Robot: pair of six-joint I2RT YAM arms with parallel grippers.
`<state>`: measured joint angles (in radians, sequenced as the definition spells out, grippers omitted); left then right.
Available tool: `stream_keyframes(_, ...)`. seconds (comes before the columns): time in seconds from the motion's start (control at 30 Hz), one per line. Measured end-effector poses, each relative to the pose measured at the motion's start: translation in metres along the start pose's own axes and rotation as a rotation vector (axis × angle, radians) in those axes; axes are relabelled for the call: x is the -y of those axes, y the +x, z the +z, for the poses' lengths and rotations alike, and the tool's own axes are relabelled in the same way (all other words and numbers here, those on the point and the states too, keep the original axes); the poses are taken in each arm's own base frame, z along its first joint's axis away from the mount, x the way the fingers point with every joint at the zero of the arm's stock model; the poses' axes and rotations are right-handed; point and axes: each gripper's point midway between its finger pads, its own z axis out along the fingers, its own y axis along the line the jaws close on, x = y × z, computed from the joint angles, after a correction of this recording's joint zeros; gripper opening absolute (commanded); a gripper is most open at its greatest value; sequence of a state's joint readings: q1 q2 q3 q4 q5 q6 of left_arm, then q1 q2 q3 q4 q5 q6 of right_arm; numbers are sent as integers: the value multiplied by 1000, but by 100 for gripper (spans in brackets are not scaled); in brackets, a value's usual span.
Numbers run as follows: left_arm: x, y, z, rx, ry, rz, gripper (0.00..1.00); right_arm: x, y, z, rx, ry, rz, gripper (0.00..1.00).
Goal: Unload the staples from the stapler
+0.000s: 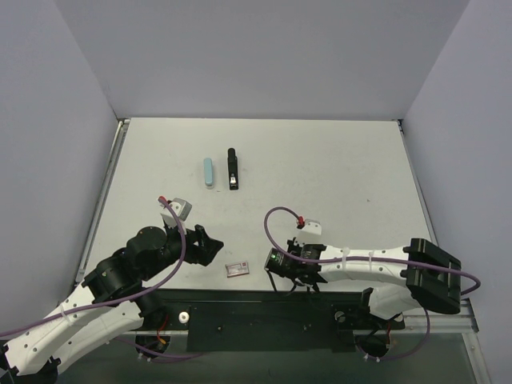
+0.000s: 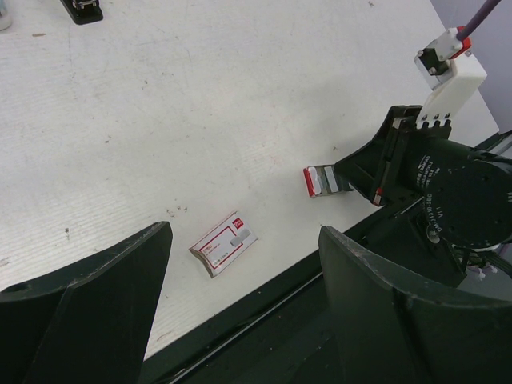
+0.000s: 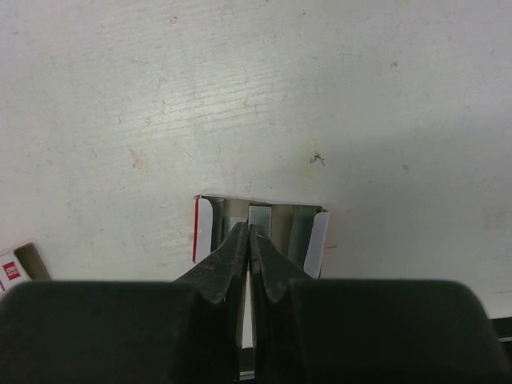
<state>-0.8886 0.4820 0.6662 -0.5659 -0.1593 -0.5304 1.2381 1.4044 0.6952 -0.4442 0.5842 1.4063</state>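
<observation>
The black stapler [image 1: 232,168] lies far back on the table, its end showing at the left wrist view's top edge [image 2: 80,10]. Any staples inside it are hidden. My right gripper [image 3: 250,232] is shut, its tips over the middle of an open red-and-white staple box tray [image 3: 206,228] that holds silver staple strips [image 3: 260,216]. The left wrist view shows that tray [image 2: 320,180] resting on the table at the right fingers' tips. My left gripper [image 2: 244,320] hangs open above the near table edge with nothing between its fingers.
The staple box's empty sleeve [image 2: 224,244] lies flat near the front edge, also visible from above [image 1: 238,270]. A light blue oblong piece [image 1: 209,171] rests left of the stapler. Grey walls close in the table on three sides.
</observation>
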Motion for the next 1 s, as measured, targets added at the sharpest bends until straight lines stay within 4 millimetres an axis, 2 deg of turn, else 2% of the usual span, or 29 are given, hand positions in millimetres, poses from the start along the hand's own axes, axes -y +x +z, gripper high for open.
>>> stream_keyframes(0.27, -1, 3, 3, -14, -8, 3, 85, 1, -13, -14, 14, -46, 47, 11)
stream_keyframes(0.37, -2, 5, 5, -26, -16, 5, 85, 10, -14, -15, 18, -46, 50, 15)
stream_keyframes(0.63, -8, 17, 14, -75, -46, 9, 82, 37, -9, -14, 19, -28, 49, 18)
stream_keyframes(0.77, -14, 30, 21, -118, -72, 6, 70, 55, -3, -11, 15, -13, 52, 18)
stream_keyframes(0.9, -19, 44, 29, -159, -100, -6, 51, 65, -2, -12, 16, -20, 68, 21)
stream_keyframes(1.0, -25, 58, 36, -196, -125, -19, 19, 67, -3, -13, 18, -32, 81, 21)
